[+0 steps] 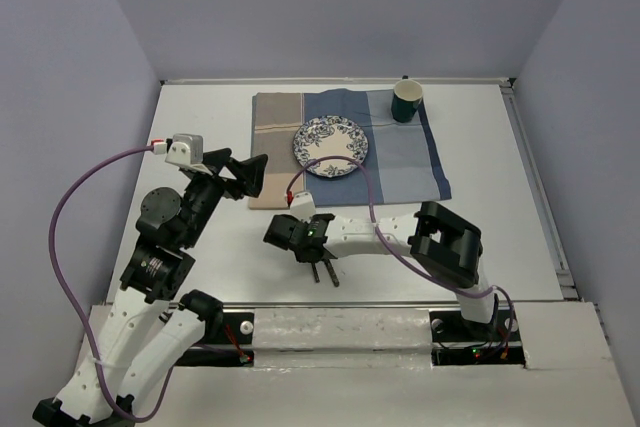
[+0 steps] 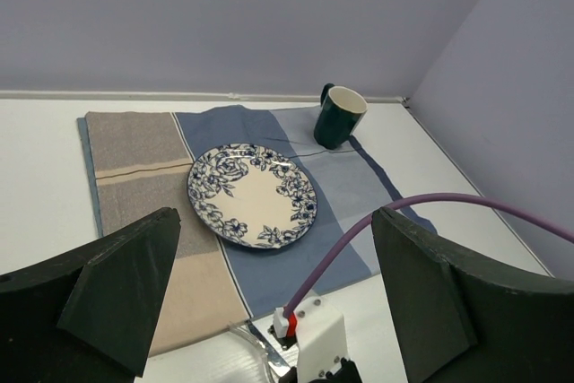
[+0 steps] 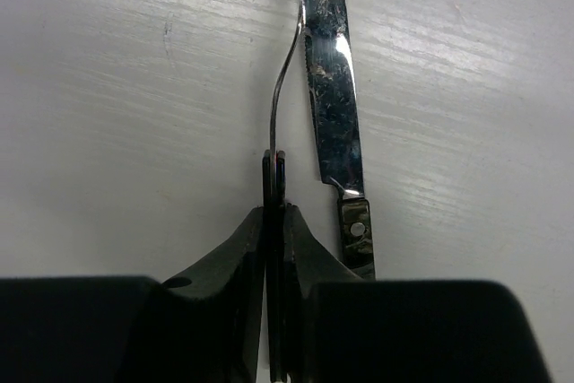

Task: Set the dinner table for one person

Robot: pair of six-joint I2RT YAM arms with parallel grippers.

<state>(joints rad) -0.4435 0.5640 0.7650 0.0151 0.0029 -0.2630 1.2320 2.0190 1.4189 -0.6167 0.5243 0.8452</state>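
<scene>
Plate (image 1: 330, 148) and mug (image 1: 407, 102) are down on the striped cloth placemat (image 1: 400, 162); the cutlery isn't placed yet. Right gripper (image 3: 274, 213) is clamped on a thin, curved metal utensil (image 3: 282, 69), seen edge-on, fork or spoon, can't tell. It sits low over the white, faintly grained surface (image 1: 200, 117). A flat shiny knife (image 3: 332, 114) with a dark riveted handle lies just beside. Left gripper (image 2: 273, 214) hovers, spread wide, empty.

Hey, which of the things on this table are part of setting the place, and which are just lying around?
For the job: dinner table, striped placemat, plate, green mug, knife, thin utensil in the right pincer (fork or spoon, unclear).

Just lying about: only the rig's purple cable.
</scene>
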